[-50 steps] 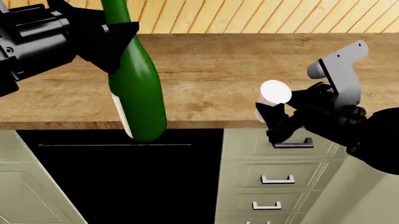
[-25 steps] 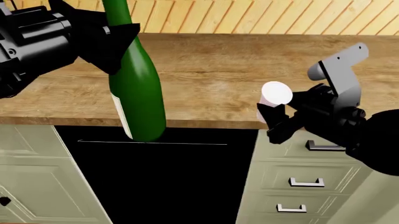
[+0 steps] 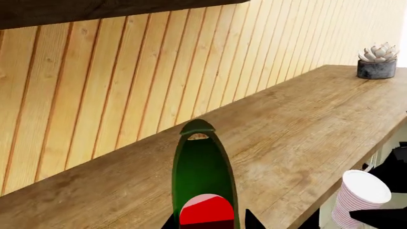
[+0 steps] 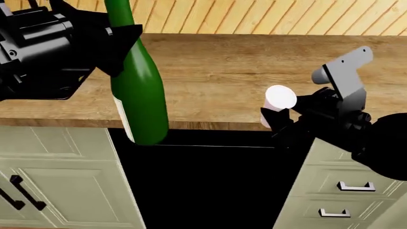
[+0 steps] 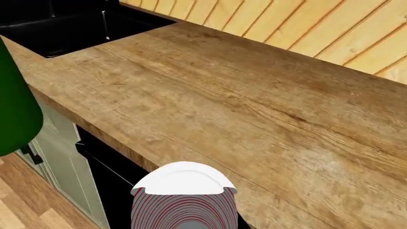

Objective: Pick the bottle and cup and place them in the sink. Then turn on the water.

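though glossy, bottle (image 4: 138, 95) beside ribbed cup (image 4: 279, 101)

The bottle (image 4: 138, 95) looks like smooth, glossy dark-green glass with a soft sheen along its side and a white paper-like label low on the body. The cup (image 4: 277, 102) is matt white and finely ribbed, like paper. The counter (image 4: 235, 76) is matt brown wood with a visible streaky grain, and the far wall (image 4: 267, 14) is pale wooden planking. The sink (image 5: 70, 28) is matt black. The cabinet doors (image 4: 57, 176) are smooth, matt pale green, and the drawer handles (image 4: 356, 187) look like shiny metal.
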You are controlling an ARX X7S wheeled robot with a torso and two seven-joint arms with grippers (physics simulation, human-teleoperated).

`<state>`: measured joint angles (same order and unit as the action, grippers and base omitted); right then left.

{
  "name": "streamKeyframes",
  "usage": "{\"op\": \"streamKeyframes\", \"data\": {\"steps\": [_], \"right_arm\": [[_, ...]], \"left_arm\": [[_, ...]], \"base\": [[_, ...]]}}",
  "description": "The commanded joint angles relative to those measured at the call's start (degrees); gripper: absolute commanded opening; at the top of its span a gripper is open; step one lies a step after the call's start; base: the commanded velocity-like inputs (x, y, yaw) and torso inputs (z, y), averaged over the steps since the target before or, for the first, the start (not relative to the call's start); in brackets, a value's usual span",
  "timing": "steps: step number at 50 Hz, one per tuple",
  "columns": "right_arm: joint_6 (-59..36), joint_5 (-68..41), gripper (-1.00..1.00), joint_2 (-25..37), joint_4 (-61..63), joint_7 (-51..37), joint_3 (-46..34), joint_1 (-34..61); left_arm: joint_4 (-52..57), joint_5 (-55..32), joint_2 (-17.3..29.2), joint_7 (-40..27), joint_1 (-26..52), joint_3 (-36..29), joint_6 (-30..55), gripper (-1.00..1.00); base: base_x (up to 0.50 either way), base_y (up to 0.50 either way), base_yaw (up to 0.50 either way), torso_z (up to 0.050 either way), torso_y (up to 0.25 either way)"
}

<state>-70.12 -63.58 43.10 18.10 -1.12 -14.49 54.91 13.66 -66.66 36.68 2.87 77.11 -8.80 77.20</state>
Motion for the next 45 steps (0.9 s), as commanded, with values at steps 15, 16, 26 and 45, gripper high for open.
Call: {"op": "streamKeyframes", "data": {"steps": [15,16,26,45], "right_arm": [[1.11,-0.08,-1.0,0.61,0.35,-0.06,0.16,-1.21],[1.21,-0.07,-1.0,0.65,0.37,-0.05,0.18,-1.34],[1.36,-0.43,-1.0,0.77,0.4,-0.28,0.27,-1.46],[-2.07,-2.65,-1.0,0.86,0.54,-1.79,-0.19,3.38]], "left_arm": [[-0.11,-0.49,0.46,-0.82,0.29,-0.03,-0.88,-1.0],[-0.1,-0.55,0.46,-0.88,0.28,-0.03,-0.89,-1.0],[-0.01,-1.09,0.66,-1.38,0.06,-0.01,-1.01,-1.0],[-0.98,-1.18,2.37,-1.2,2.24,0.2,-1.42,-1.0]], "base": [[-0.5,-0.01,0.0,0.001,0.001],[-0.5,-0.01,0.0,0.0,0.0],[-0.5,-0.01,0.0,0.0,0.0],[-0.5,-0.01,0.0,0.001,0.001]]}}
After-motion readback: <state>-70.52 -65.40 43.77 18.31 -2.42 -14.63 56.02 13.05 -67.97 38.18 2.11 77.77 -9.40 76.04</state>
